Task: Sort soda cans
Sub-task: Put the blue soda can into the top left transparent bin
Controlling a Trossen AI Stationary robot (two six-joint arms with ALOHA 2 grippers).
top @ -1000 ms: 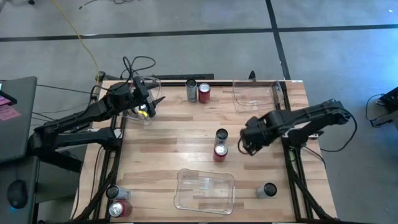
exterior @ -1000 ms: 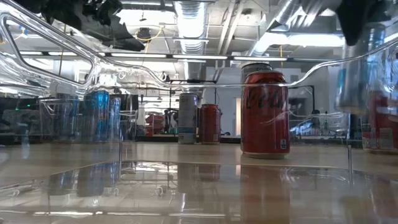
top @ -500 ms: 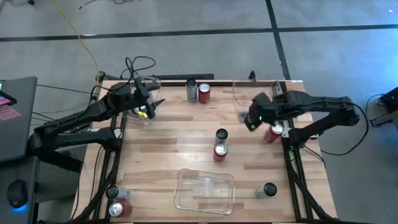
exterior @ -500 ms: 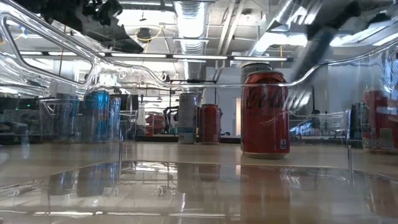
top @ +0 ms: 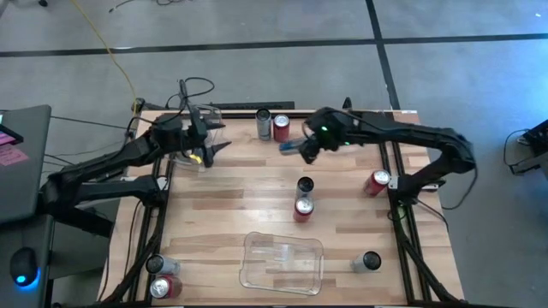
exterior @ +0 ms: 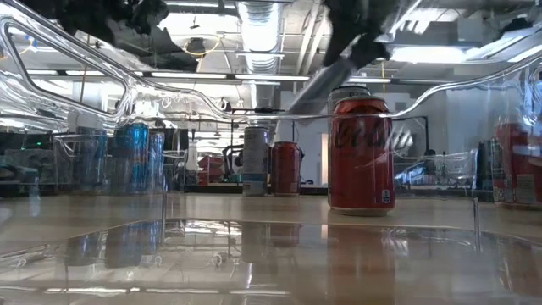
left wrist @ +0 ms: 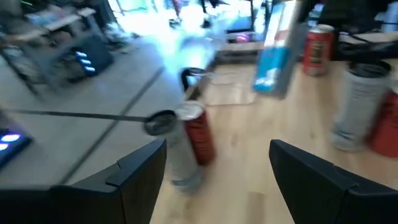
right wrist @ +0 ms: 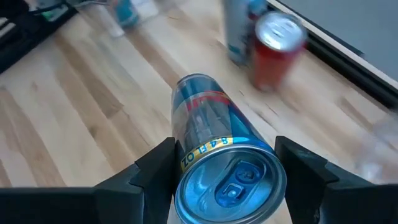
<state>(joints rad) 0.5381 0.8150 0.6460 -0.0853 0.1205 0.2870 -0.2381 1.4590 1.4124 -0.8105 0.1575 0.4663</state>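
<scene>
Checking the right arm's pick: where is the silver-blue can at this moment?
The silver-blue can is held between the right gripper's fingers, carried above the table's far middle in the high view, just right of the grey and red can pair.

The can in the right gripper (right wrist: 227, 163) was a silver-blue can (right wrist: 214, 143) with red markings, one red can (top: 375, 182) sat on pale striped wood tabletop (top: 231, 197), arms were all dark.

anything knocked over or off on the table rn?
No spill or damage visible. One silver-blue can isn't standing: it's tilted in the right gripper, in the air near the far cans. The other cans in view stand upright. The left gripper hangs open, empty, at the far-left bin.
</scene>
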